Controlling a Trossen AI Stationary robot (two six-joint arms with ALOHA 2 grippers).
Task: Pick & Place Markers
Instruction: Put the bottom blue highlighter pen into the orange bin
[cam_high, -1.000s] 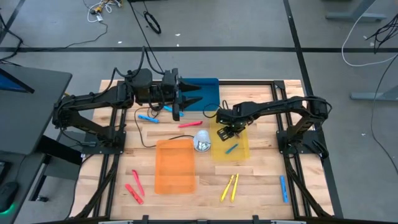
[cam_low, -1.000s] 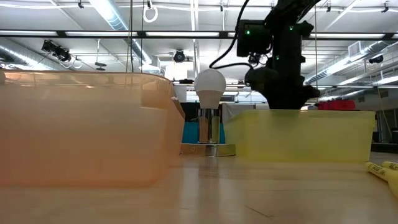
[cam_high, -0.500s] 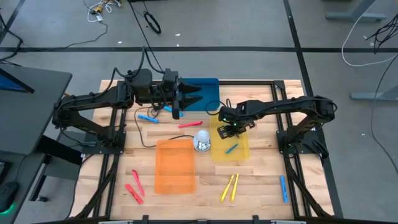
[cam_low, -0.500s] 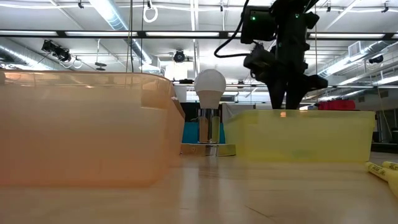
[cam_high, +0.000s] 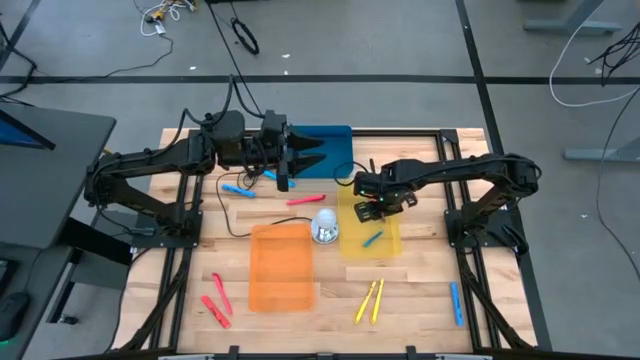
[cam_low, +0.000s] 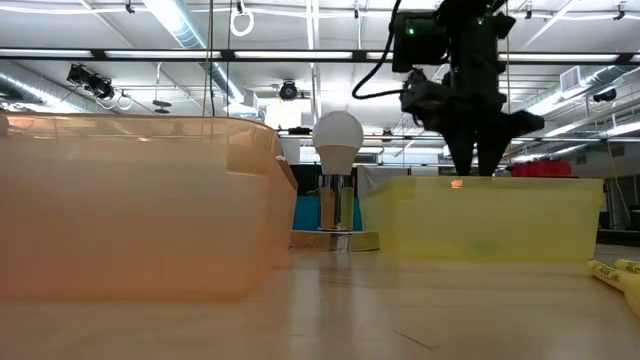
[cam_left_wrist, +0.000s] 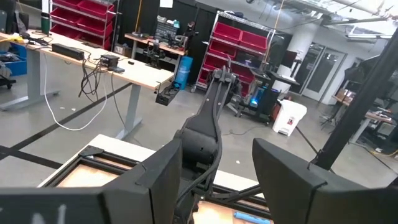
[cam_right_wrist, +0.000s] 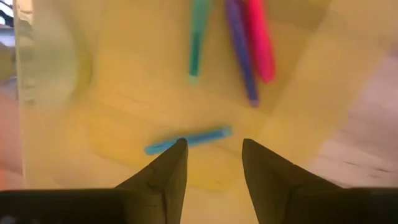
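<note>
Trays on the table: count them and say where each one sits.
3. The blue tray lies at the table's far edge, partly under the left arm; the orange tray sits mid-table; the yellow tray is just right of it. No others show.

Two arms, matte black throughout, built of slim tubular links with bulkier jointed housings. Black cables loop off the left arm's wrist block. Left pincer (cam_high: 305, 155): two long, tapering dark fingers. Right pincer (cam_low: 476, 168): narrow black prongs under a boxy wrist module showing a green indicator light.
</note>
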